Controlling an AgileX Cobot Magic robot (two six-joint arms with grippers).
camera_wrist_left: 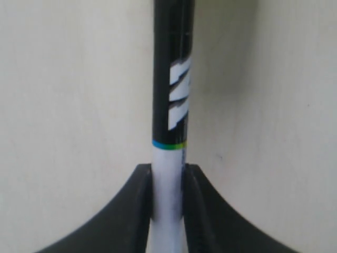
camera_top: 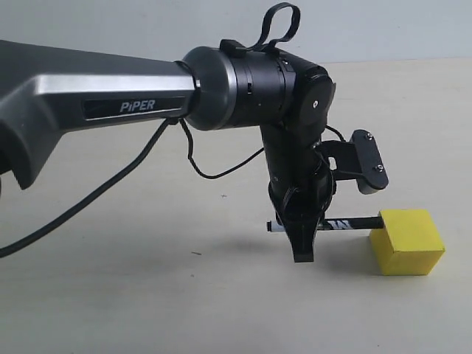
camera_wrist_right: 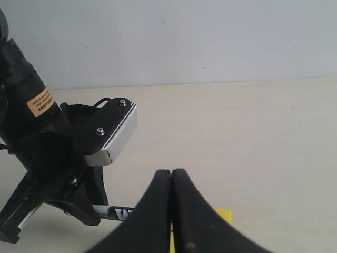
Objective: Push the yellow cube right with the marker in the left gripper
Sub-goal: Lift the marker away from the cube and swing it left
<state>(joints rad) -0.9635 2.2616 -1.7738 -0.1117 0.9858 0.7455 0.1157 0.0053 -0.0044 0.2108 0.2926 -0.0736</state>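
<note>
Yellow cube (camera_top: 407, 242) sitting on a pale worktop (camera_top: 147, 295). Just left of the cube, the left gripper (camera_top: 303, 251) pointing straight down, clamped on a marker (camera_top: 346, 223) around the white part of its barrel. Marker held level above the worktop, long axis running left to right and aimed squarely at the cube. Black end toward the cube, appearing to meet the cube's left face close to its top edge; too fine to tell firm contact from a sliver of gap. Cube therefore directly right of the left gripper, in line with the marker. Right gripper (camera_wrist_right: 171, 174) pressed together with nothing between, out of the exterior view. Judging by its own camera, placed on the near side of the cube, looking across the worktop with the left gripper to its left. Left arm the only one placed to act. Judged next: a straight sideways travel of the left arm toward the cube, marker kept level. Possible trouble: contact high on the cube, so tipping or twisting instead of sliding, or the marker slipping back through the clamp.
</note>
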